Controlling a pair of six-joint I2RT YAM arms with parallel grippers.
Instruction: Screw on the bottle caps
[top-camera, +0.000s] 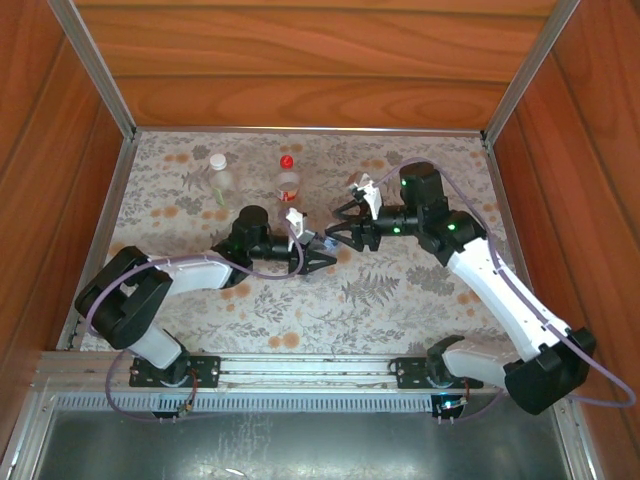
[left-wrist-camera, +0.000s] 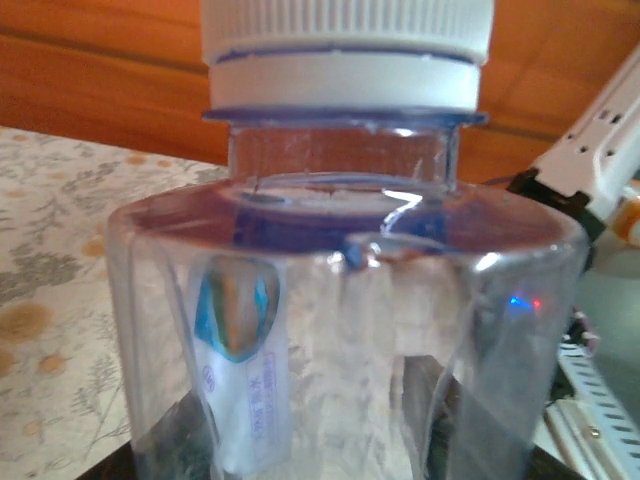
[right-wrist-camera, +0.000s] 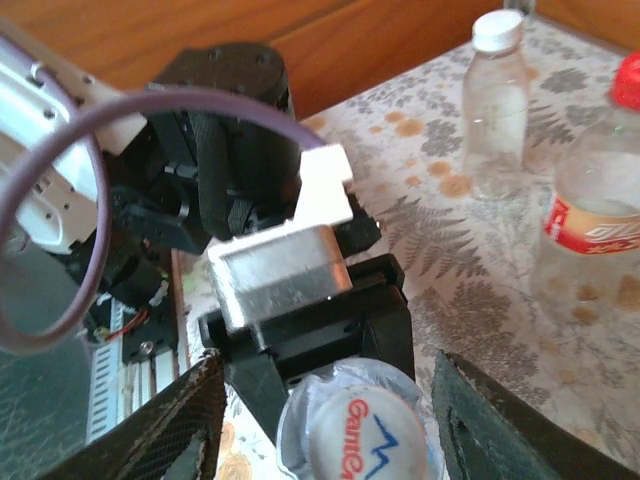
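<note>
A clear bottle (left-wrist-camera: 350, 300) with a bluish neck ring is held in my left gripper (top-camera: 320, 260), which is shut on its body. A white ribbed cap (left-wrist-camera: 347, 50) sits on its neck. In the right wrist view that cap (right-wrist-camera: 375, 440) faces the camera end-on, with red and blue print on top. My right gripper (right-wrist-camera: 330, 400) is open around it, and both fingers (right-wrist-camera: 170, 430) stand clear of the cap's sides. Two more bottles stand at the back: one with a white cap (top-camera: 218, 172) and one with a red cap and red label (top-camera: 288, 180).
Both standing bottles (right-wrist-camera: 495, 110) (right-wrist-camera: 595, 220) are beyond the left arm, to the left of where the two grippers meet. Wooden walls close in the floral tablecloth (top-camera: 400, 300) on three sides. The arm bases sit on a metal rail (top-camera: 300, 370) at the near edge.
</note>
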